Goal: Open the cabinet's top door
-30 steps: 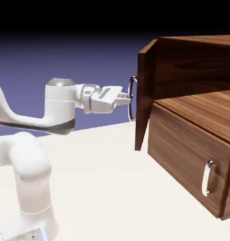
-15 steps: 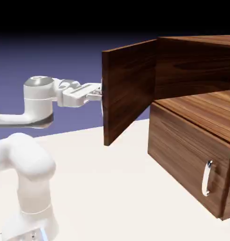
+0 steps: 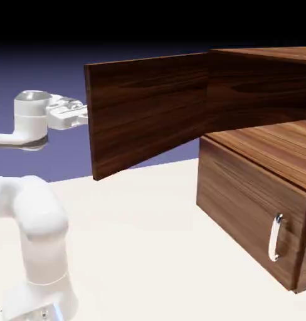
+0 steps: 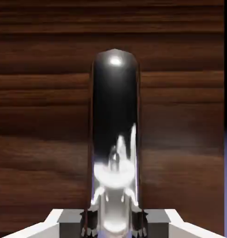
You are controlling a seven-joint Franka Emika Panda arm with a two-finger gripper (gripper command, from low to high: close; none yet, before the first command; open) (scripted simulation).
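top door [image 3: 146,113] wide open, swung out from cabinet [image 3: 253,207] twd ext. view's left; fingers [image 4: 157,222] clamped on its chrome handle [image 4: 115,111], btwn both tips. cabinet on desk [image 3: 137,251], ext. view's right.

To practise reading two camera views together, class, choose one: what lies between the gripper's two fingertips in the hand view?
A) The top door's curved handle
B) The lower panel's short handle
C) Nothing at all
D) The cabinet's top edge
A: the chrome handle runs down between the fingertips, against the dark wood of the swung-out top door.
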